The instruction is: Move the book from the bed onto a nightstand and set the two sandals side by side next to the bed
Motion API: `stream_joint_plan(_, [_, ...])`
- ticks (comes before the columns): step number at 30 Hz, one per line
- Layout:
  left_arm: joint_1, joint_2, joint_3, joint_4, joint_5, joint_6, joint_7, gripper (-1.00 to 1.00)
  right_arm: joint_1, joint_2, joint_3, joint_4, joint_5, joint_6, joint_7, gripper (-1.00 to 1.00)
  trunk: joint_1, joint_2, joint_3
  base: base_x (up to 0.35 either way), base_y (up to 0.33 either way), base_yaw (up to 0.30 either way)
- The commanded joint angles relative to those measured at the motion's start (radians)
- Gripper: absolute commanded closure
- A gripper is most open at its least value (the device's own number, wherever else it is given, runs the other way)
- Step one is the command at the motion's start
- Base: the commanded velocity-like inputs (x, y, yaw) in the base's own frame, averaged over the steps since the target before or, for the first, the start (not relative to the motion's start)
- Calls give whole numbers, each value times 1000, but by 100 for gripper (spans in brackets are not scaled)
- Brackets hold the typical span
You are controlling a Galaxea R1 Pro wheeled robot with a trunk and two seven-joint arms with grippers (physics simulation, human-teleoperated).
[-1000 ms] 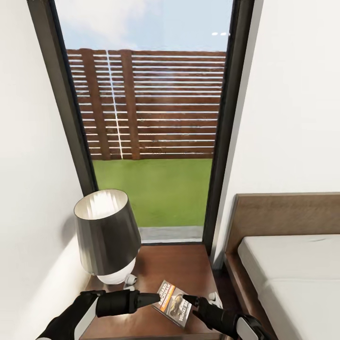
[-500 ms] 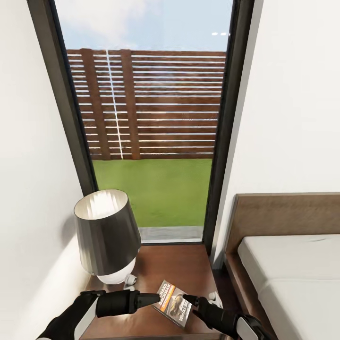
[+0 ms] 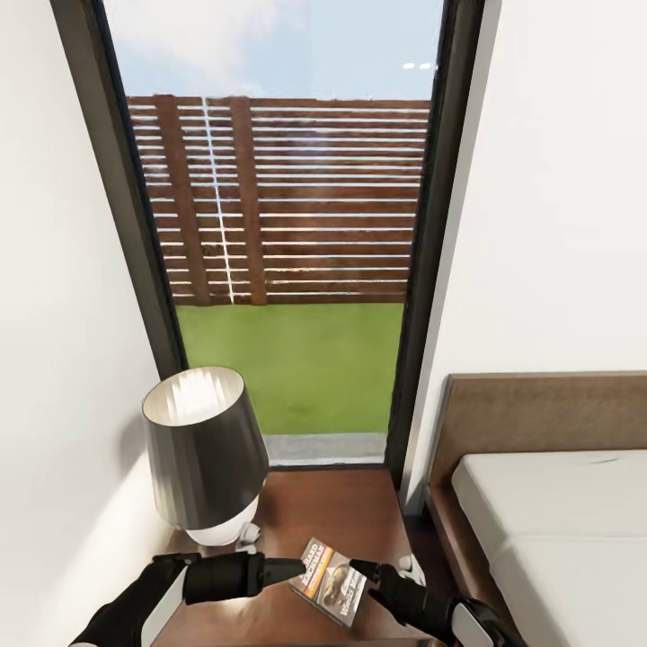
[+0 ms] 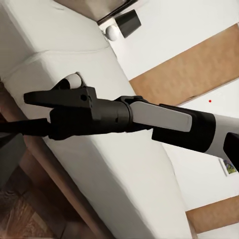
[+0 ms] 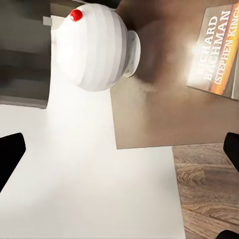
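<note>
Beside the bed [image 3: 548,512], your book [image 3: 331,580] lies on the nightstand [image 3: 341,512]; your right claw [image 5: 119,194] is spread, left claw [image 3: 292,568] state unclear.

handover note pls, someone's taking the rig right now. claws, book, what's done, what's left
Left claw: beside the book, holding nothing; open or shut cannot be told.
Right claw: open, empty, at the book's other side.
Book: lying flat on the nightstand, in front of the lamp. Bed is to the right; the mattress part in view is bare.
Done: book step looks complete.
Left: find the two sandals and set them side by side next to the bed.
</note>
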Motion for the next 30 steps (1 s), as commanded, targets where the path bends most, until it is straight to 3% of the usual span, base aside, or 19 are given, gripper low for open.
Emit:
stream_joint_plan(1, [-1,1,-5,1,8,10,7,-100,0,-1,0,0,-5,7,0,-100,-4,7,2,0,0,0])
stream_joint_plan(4, [0,1,-6,12,7,9,51,-100,2,-4,2,7,1,4,0,-100,-16,28,12,0,0,0])
stream_joint_plan(7, [0,1,-7,28,6,5,104,-100,4,-34,3,13,4,0,0,-100,-27,49,21,0,0,0])
stream_joint_plan(9, [0,1,-8,48,5,-11,145,-100,6,-82,4,14,6,-18,0,-100,-35,63,27,0,0,0])
stream_joint_plan(10, [0,-4,-9,74,4,-43,185,-100,7,-135,5,15,7,-52,1,-100,-39,70,30,0,0,0])
stream_joint_plan(13, [0,-13,-9,109,3,-91,235,-100,8,-188,5,16,8,-107,1,-100,-50,91,40,0,0,0])
stream_joint_plan(16, [0,-17,-10,140,2,-125,278,-100,9,-213,6,20,9,-153,2,-100,-62,112,49,0,0,0])
stream_joint_plan(23, [8,-20,-11,187,-1,-170,369,-100,12,-230,6,77,26,-222,2,-100,-88,161,71,0,0,0])
stream_joint_plan(26, [12,-24,-12,220,-15,-238,427,-100,12,-230,6,115,109,-279,1,-100,-100,182,81,0,0,0])
stream_joint_plan(29, [13,-47,-13,277,-31,-281,477,-100,12,-226,7,137,200,-305,0,-100,-111,203,90,0,0,0])
stream_joint_plan(30, [14,-53,-13,291,-35,-291,491,-100,12,-224,7,149,248,-313,-2,-100,-115,210,93,0,0,0])
